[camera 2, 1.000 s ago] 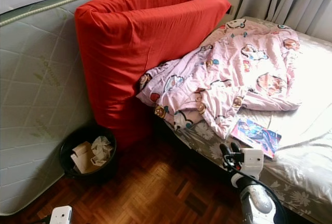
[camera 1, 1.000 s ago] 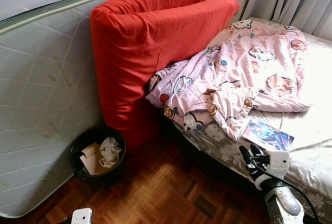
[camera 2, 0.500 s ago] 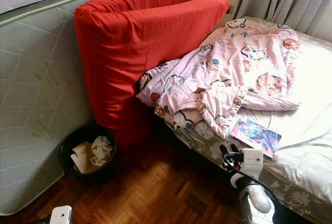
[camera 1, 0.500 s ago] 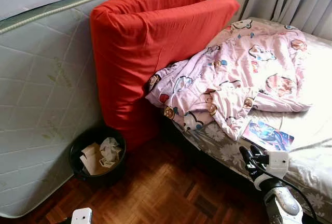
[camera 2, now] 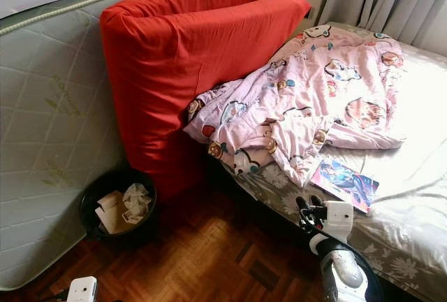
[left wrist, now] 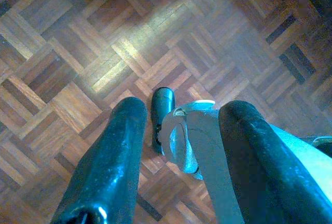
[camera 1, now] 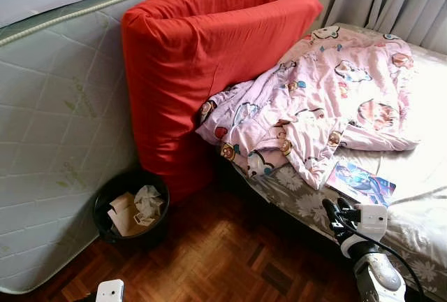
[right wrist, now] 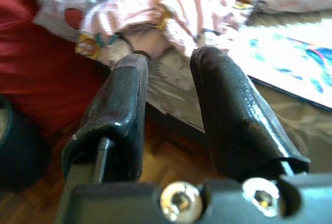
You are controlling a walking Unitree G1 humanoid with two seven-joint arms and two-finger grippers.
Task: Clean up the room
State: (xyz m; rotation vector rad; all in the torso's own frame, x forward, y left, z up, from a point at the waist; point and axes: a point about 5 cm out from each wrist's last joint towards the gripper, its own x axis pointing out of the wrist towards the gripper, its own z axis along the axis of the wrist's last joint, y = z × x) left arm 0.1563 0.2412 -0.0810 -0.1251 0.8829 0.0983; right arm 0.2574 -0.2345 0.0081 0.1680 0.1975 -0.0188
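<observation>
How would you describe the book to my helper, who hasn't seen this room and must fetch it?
Start at the bed by the curtains. On its near edge, just below the crumpled pink cartoon blanket, lies a thin flat book. Its glossy blue cover with colourful figures sets it apart from the soft bedding.

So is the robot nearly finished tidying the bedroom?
Not nearly. Crumpled paper already sits in the black bin. The right gripper is empty near the bed edge. The pink blanket lies rumpled and the colourful book is on the bed.

We find no readable text, label, brand or number on anything in these views.
</observation>
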